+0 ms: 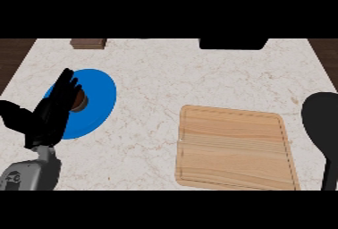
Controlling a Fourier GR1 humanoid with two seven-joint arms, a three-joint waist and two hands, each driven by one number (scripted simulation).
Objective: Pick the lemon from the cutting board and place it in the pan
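Pale, veined stone is seen as the top of the bench [152, 67]. Toward the right of its middle a wooden cutting board [234, 150] is laid flat, with light grain running across it and a shallow groove traced round its rim. The lemon cannot be made out anywhere in the view, so its place cannot be told. Near the board, at the right edge, a black pan [321, 116] is set; its round bowl is cut by the frame and its handle is pointed toward the lower edge.

On the left a blue plate [99, 96] is placed well apart from the board, and a small brown round thing [81, 101] is seen on it, partly hidden. The left hand [49, 120] is held open in front of the plate's left part, with fingers straight, spread and pointed up, the thumb set out to the left, and nothing held. Its grey forearm [30, 174] is seen at the lower left corner. At the far edge a brown block [88, 43] and a black object [233, 43] are cut by the frame.
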